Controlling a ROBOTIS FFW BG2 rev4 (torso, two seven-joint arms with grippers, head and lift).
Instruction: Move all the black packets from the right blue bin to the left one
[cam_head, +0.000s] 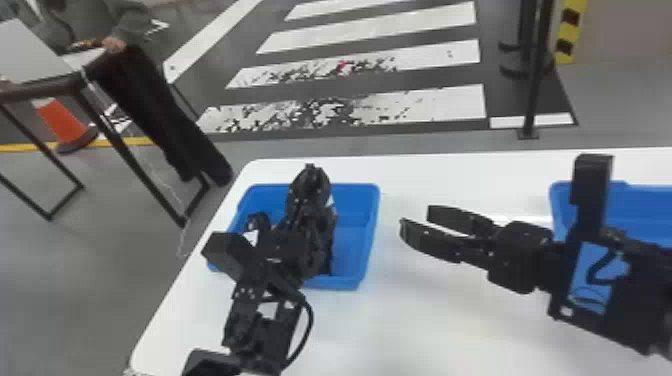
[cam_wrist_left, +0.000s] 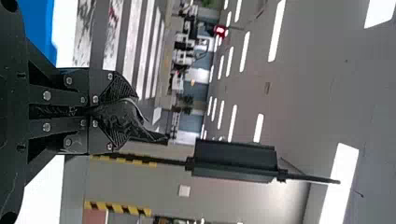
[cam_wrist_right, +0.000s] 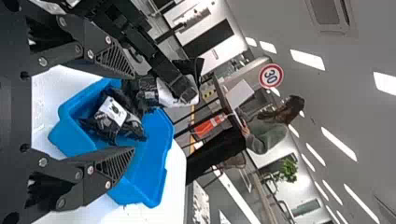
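one left pincer (cam_wrist_left: 120, 113) clamped on crinkled black plastic packet (cam_wrist_left: 122, 119) | blue plastic bin (cam_head: 352, 242) below it, likely for release | right pincer (cam_head: 416, 216) apart, likely leaving room

In the right wrist view, the number 30 reads clearly on a round, red-rimmed sign (cam_wrist_right: 271, 76), well beyond the right pincer (cam_head: 416, 217). Nearer that pincer, past its parted fingers, a white label (cam_wrist_right: 113, 111) sits on a black packet (cam_wrist_right: 103, 122) in the left blue bin (cam_wrist_right: 150, 187) (a small dark mark shows there, its print too small to read).
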